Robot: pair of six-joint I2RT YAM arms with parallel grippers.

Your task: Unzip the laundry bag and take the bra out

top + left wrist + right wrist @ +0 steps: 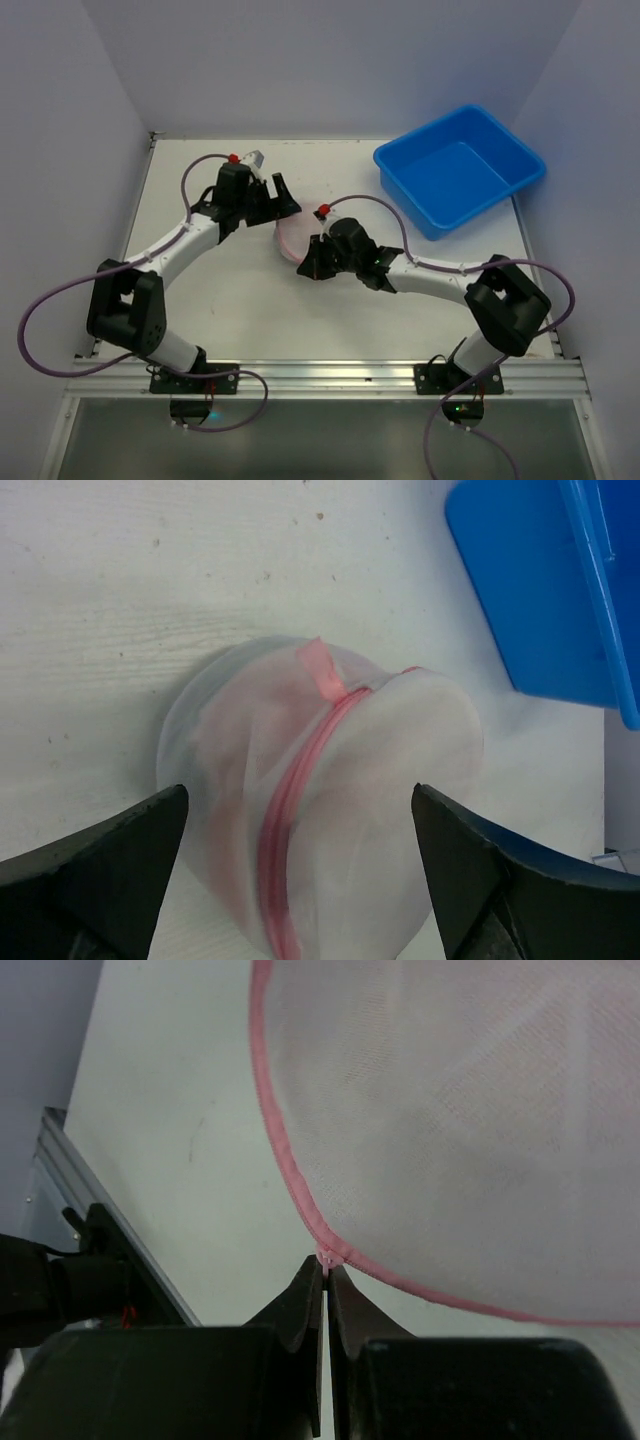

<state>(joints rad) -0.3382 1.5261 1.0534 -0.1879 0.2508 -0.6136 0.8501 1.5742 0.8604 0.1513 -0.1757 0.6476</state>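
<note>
The laundry bag point(293, 237) is a small round white mesh pouch with pink zipper trim, lying mid-table between both grippers. In the left wrist view the bag point(320, 810) shows its pink zipper line and a pink tab; something pinkish shows faintly through the mesh. My left gripper point(300, 880) is open, its jaws either side of the bag. My right gripper point(326, 1263) is shut on the small pink zipper pull point(325, 1256) at the bag's pink-trimmed edge point(290, 1185). The bra is not clearly visible.
A blue tub point(458, 168) stands at the back right and also shows in the left wrist view point(545, 590). The aluminium rail point(330, 378) runs along the near table edge. White walls enclose the table on three sides.
</note>
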